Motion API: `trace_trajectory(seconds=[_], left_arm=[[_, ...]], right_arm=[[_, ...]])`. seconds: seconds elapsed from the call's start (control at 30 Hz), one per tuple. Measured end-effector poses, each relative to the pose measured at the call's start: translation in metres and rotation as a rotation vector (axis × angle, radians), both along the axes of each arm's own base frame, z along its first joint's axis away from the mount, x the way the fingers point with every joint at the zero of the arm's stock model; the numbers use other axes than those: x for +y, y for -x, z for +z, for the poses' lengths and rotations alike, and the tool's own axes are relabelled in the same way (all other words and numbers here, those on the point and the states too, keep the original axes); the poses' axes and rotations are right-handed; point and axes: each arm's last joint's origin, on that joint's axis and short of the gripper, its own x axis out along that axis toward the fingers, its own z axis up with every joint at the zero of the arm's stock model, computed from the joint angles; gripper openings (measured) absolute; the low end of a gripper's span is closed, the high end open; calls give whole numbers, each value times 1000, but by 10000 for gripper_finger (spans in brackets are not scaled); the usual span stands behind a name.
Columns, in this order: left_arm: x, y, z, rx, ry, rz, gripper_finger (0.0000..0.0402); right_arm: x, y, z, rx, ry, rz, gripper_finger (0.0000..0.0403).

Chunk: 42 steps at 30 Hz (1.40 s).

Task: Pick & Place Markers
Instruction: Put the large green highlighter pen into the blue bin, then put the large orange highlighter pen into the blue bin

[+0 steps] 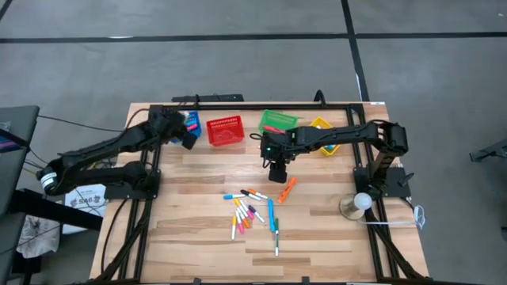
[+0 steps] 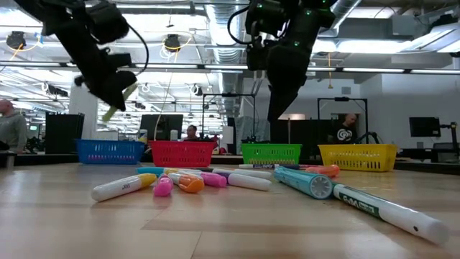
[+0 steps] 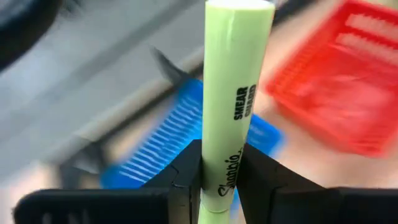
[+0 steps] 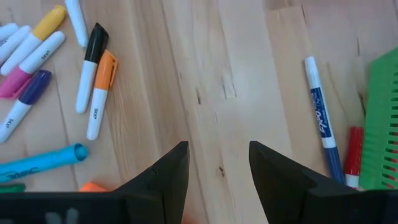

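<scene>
High view: your left pincer [image 1: 188, 131] hangs over the far edge of the surface [image 1: 198, 245], right at the blue basket [image 1: 192, 120]. Your right pincer [image 1: 279, 172] hangs over the middle of the surface, nearer the far edge. The loose markers [image 1: 252, 212] lie scattered toward the near edge from it. The orange marker [image 1: 287, 189] is closest to it, lying slantwise and just beside the pincer on its near side. The right arm is clearly the nearer one to the pile.

Low view: the left pincer [image 2: 115, 90] is raised above the basket row with a pale green stick in it. The right pincer [image 2: 280, 108] is raised too, with nothing in it.

Left wrist view: the jaws are narrow, clamped on the yellow-green marker [image 3: 235, 99], which stands along the fingers, with the blue basket [image 3: 180, 134] beyond.

Right wrist view: the jaws stand apart and empty over bare wood. In my judgement, the next pick calls for a drop toward the orange marker, jaws set across its long axis.
</scene>
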Motion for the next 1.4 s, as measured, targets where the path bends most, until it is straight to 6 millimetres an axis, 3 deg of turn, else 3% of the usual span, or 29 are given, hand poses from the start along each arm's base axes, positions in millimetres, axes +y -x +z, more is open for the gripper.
trace_trajectory(seconds=[0.13,0.43,0.6,1.0,1.2,1.4], left_arm=[[5,-3,0,178,-111,-64,76],[20,-22,-34,352,-7,-87,77],[23,-26,-45,407,17,-74,97],[23,-25,-44,355,27,-24,187],[20,-25,-41,314,25,-11,194],[7,-20,-19,135,-10,-4,182]], right_arm=[[-2,0,0,-7,1,-5,159],[1,-2,1,-20,-4,-9,155],[6,-2,1,-17,-11,-13,157],[6,-2,0,-15,-13,-14,152],[6,-2,0,-14,-14,-14,155],[6,-2,1,-17,-14,-13,150]])
